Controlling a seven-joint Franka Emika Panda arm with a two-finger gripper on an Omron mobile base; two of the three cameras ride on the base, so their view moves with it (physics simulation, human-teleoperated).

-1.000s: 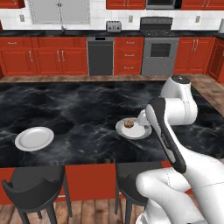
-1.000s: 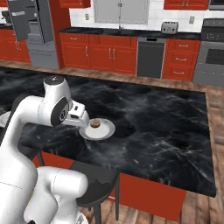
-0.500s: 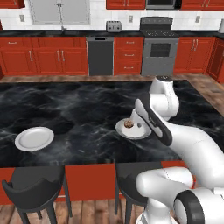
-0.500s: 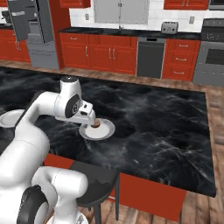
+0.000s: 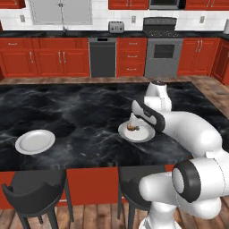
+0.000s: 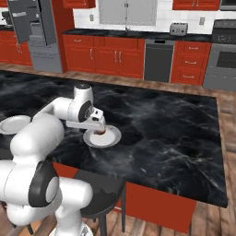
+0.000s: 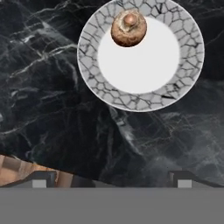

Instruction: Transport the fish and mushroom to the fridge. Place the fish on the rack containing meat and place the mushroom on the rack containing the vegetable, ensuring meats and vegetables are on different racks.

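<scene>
left base view: gripper (image 5: 133,121) hangs just over the plate (image 5: 144,135) rim. right base view: mushroom (image 6: 100,132) on that plate. hand view: fingertips (image 7: 39,180) spread wide, empty; mushroom sits on the plate's patterned rim. looks light, firm, roundish, could roll; pinch across the cap.

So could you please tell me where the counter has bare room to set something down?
The black counter is bare between the empty plate and the mushroom's plate, and toward the far edge. Around the mushroom it is crowded by the gripper.
</scene>
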